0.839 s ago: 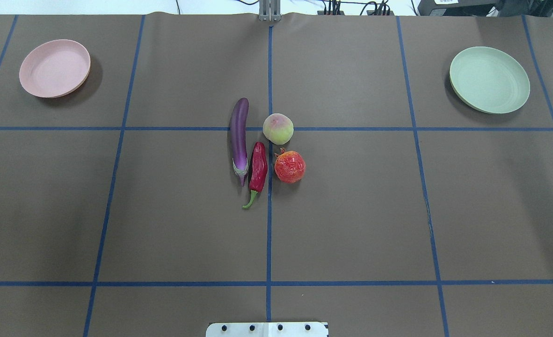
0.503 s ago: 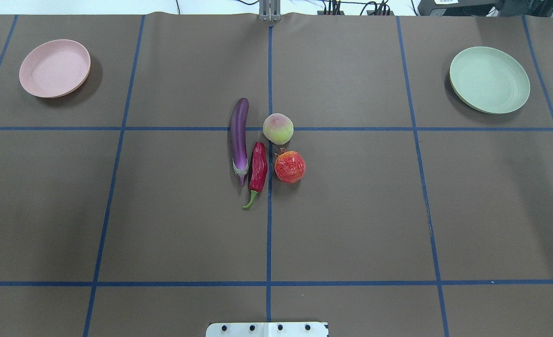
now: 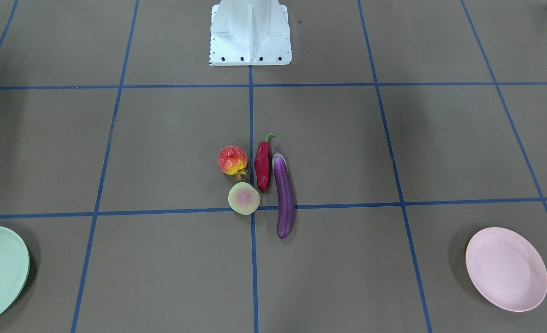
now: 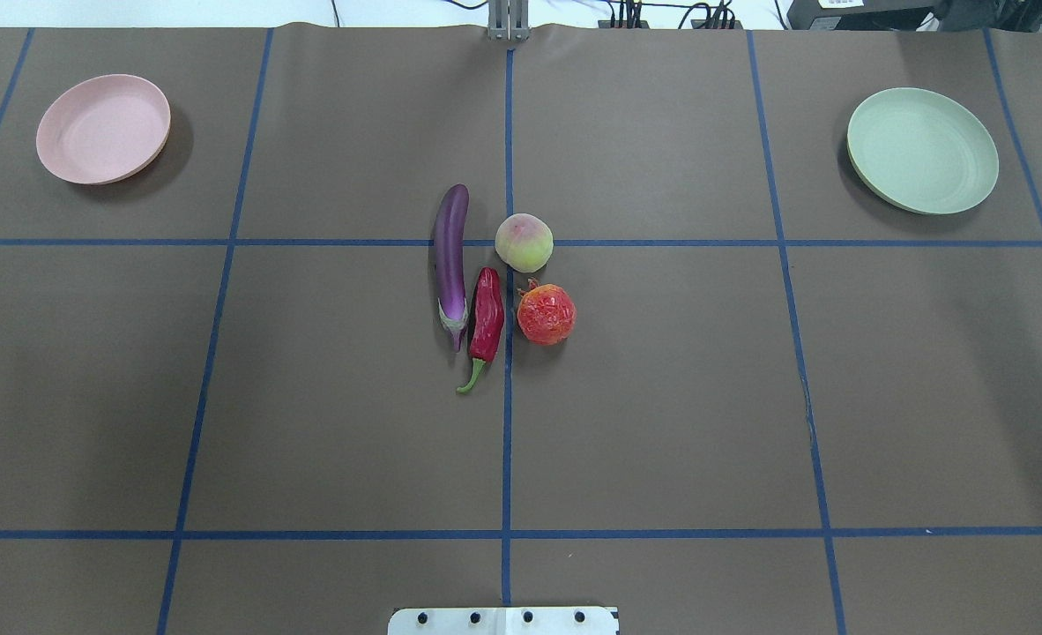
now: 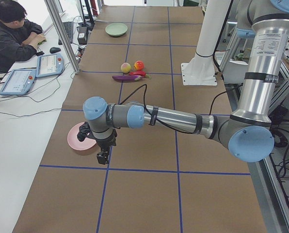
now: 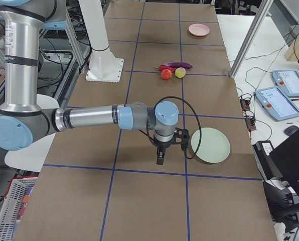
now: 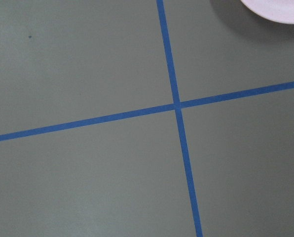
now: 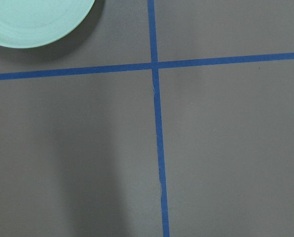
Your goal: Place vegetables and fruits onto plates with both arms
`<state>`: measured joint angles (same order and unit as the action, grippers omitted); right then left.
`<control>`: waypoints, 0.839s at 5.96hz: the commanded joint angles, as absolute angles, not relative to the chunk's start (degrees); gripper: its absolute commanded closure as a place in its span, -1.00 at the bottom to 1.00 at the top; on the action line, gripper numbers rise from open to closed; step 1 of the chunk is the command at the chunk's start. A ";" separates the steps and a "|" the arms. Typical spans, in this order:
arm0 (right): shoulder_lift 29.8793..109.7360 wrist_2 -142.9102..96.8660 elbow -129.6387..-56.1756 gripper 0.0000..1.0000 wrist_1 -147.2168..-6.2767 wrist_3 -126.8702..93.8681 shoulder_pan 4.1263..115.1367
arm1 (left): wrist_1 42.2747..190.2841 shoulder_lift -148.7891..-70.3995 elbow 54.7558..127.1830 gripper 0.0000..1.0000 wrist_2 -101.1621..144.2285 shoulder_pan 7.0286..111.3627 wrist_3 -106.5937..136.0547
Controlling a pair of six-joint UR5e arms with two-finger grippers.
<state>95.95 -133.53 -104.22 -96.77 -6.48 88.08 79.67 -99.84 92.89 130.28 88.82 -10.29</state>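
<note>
At the table's middle lie a purple eggplant (image 4: 450, 260), a red chili pepper (image 4: 487, 313), a pale peach (image 4: 524, 242) and a bumpy red-and-yellow fruit (image 4: 546, 314), close together. The pink plate (image 4: 102, 129) sits far left and the mint green plate (image 4: 922, 150) far right, both bare. My left gripper (image 5: 103, 156) hangs over the table just beside the pink plate (image 5: 79, 141). My right gripper (image 6: 160, 158) hangs just beside the green plate (image 6: 209, 145). Both grippers show only in the side views, and both are open.
The white base block (image 3: 250, 34) stands at the robot's edge of the table. A person (image 5: 8, 34) sits at a side desk with control tablets (image 5: 18, 80). Metal frame posts (image 6: 245, 45) rise along the far table edge. Blue tape lines grid the brown surface.
</note>
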 commanded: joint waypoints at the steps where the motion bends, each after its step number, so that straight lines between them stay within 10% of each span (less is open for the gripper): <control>1: 95.19 -134.12 -104.24 -1.00 -96.85 -6.59 88.07 | 77.78 -101.78 99.20 -1.00 130.87 86.50 -10.02; 5: 93.09 -135.87 -105.81 -1.00 -96.77 -6.77 87.20 | 78.04 -106.24 106.08 -1.00 132.52 78.32 -2.95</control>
<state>94.21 -135.32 -104.93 -96.88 -6.74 87.76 77.86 -104.55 105.04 131.47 79.87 -6.64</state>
